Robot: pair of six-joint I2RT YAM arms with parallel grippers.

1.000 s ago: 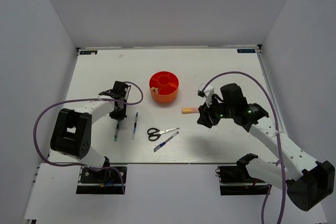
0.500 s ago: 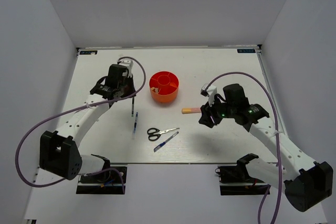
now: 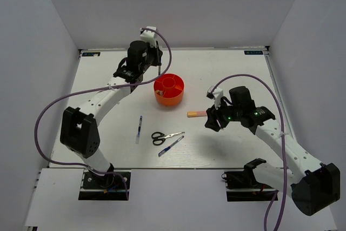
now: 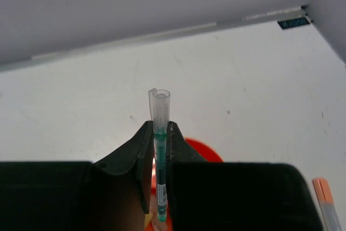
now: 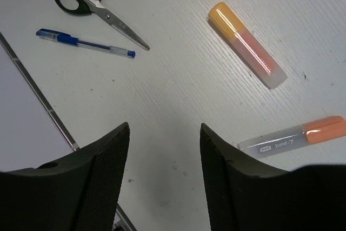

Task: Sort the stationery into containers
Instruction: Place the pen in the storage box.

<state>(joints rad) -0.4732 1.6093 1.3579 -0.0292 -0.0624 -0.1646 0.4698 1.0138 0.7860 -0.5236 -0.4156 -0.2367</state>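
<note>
Nipped upright in the left gripper (image 4: 158, 133): the green pen (image 4: 160, 187), jaws narrow and closed on its barrel, clear cap standing above the fingertips. Held in the air at the far-left edge of the orange organiser (image 3: 168, 100); over which compartment, cannot tell. Bare white table (image 3: 232, 74) behind and to both sides of the organiser, with the back wall (image 3: 216, 14) close behind the left wrist.

Nearer the bases, a dark pen (image 3: 139, 128) lying alone, then the scissors (image 3: 165, 136) just beside a blue pen (image 3: 171, 146), both short of the near table edge. Right of the organiser, the orange-yellow marker (image 3: 194, 114), just beside the right gripper (image 3: 212, 121). Jaws there wide, holding nothing, low over bare table.

Shown only by the wrist views: a clear tube (image 5: 292, 139) with an orange cap, near the marker but apart from it. Shown only by the left wrist view: the pen's green ink and the closed grip. From above, no more than a thin dark line.
</note>
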